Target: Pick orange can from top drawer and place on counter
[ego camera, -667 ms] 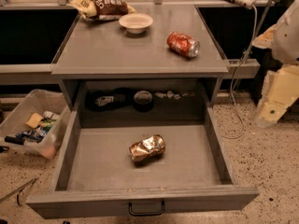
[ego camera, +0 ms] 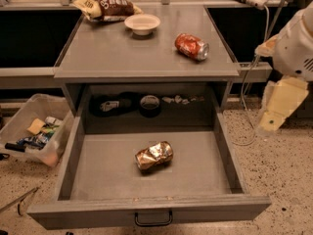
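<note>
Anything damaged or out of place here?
The orange can in the open top drawer is crushed and lying on its side. The red can on the counter is also tipped over. The tool hangs right of the drawer, touching nothing.

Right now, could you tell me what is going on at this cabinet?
The robot's pincer hangs outside the open top drawer, off its right side, touching nothing. The crushed orange can lies on the drawer floor, not yet picked. The counter above holds a red can, a white bowl and a snack bag.
</note>
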Robot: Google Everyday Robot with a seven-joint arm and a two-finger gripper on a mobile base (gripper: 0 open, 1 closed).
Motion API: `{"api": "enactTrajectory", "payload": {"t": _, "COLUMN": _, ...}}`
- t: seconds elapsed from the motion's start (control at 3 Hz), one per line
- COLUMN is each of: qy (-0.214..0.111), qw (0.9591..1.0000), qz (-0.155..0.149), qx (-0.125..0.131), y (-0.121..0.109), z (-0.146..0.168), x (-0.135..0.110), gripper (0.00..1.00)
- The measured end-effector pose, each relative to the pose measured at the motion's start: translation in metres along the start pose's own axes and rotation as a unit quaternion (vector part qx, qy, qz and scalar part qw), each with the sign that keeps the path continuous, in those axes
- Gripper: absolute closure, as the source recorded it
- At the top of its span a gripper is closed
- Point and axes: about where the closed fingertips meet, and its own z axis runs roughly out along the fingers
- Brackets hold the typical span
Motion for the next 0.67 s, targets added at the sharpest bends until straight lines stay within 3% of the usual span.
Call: {"api": "enactTrajectory", "payload": {"t": 0.67, "qy": -0.032, "qw": 0.9987, "qz": -0.039, "qx": 0.007, "y": 0.009, "z": 0.120, "x": -0.038, "gripper": 0.00}}
